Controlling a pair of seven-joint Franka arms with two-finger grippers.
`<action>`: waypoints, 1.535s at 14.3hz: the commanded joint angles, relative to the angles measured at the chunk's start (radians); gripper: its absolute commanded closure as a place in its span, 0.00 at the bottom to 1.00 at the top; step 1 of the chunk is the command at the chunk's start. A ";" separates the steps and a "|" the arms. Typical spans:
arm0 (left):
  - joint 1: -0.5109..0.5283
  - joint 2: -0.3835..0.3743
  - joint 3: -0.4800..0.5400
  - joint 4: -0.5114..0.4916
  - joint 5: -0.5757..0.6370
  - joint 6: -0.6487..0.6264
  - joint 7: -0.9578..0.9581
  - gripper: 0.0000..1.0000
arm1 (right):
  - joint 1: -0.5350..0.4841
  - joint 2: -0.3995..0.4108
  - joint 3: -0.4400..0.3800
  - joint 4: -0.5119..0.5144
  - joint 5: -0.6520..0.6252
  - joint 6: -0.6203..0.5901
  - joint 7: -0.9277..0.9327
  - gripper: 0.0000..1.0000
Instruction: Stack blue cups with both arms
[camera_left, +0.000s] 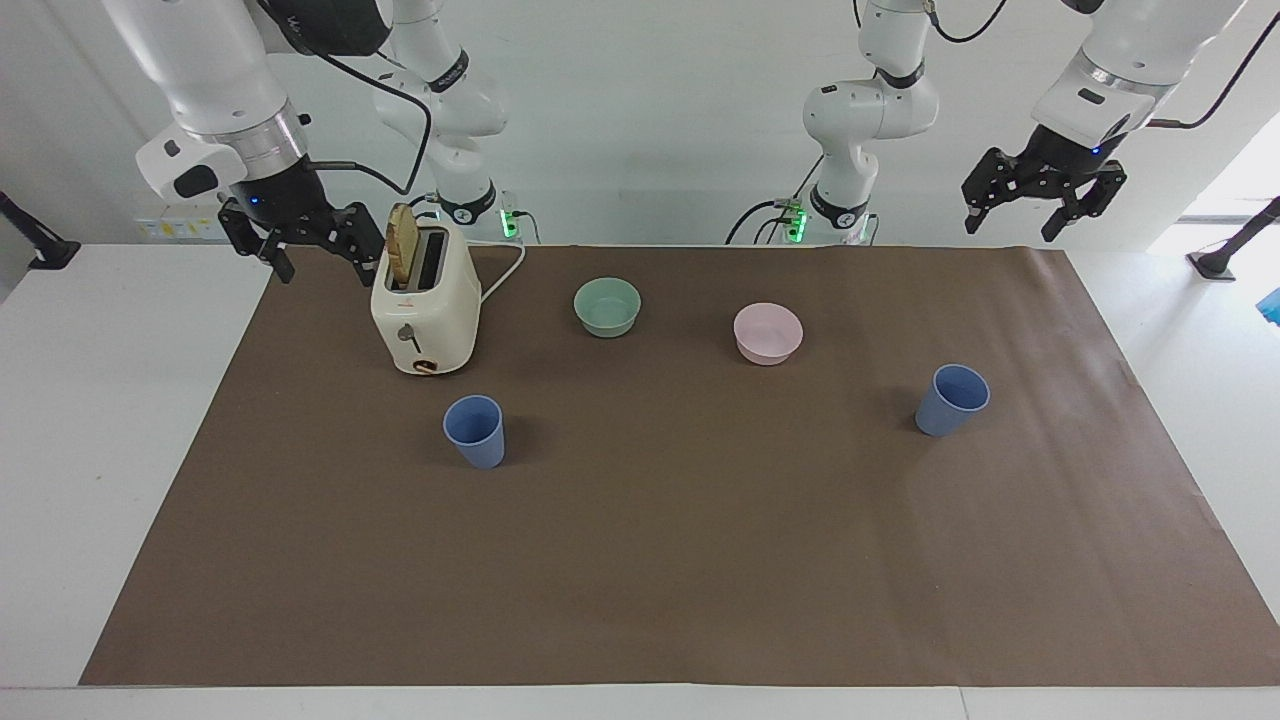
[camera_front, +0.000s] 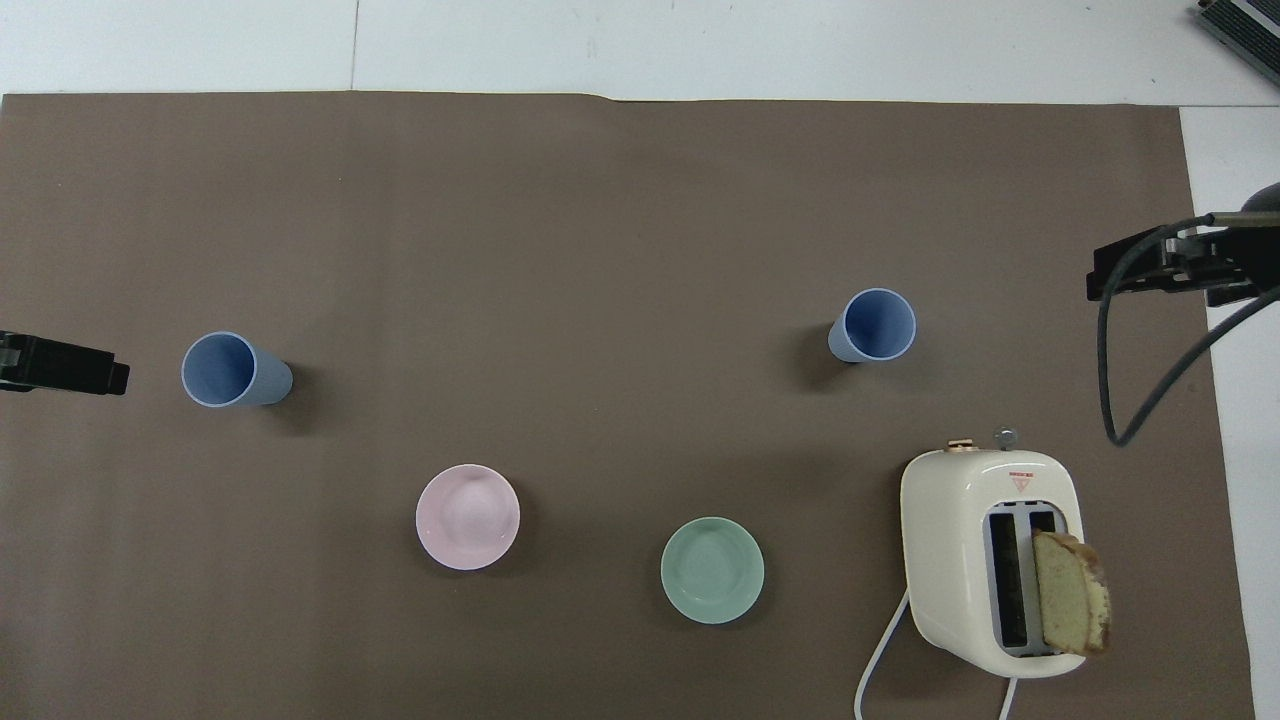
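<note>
On brown mat, both blue cups (camera_left: 475, 431) (camera_left: 952, 399) stand apart; left gripper (camera_left: 1040, 205) and right gripper (camera_left: 305, 240) hang spread, empty; grasp each cup squarely below rim.

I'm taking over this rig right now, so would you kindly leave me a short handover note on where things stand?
Left gripper: open, empty, raised at the left arm's end of the table, waiting.
Right gripper: open, empty, raised beside the cream toaster, which has a slice of bread in one slot.
Blue cups: both upright on the brown mat, far apart. One sits toward the left arm's end; the other sits toward the right arm's end, farther from the robots than the toaster.
Mint-green bowl and pink bowl lie between them, nearer the robots.
Done: nothing.
Left: grasp both cups, stack one inside the other.
</note>
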 joint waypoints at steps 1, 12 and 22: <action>0.006 -0.021 0.003 -0.031 -0.016 0.015 0.010 0.00 | -0.015 -0.015 0.008 -0.025 0.013 0.022 -0.026 0.00; 0.008 -0.021 0.004 -0.034 -0.016 0.015 0.013 0.00 | -0.015 -0.015 0.008 -0.025 0.013 0.022 -0.023 0.00; 0.026 -0.023 0.005 -0.042 -0.014 0.007 0.008 0.00 | -0.015 -0.015 0.007 -0.025 0.013 0.022 -0.021 0.00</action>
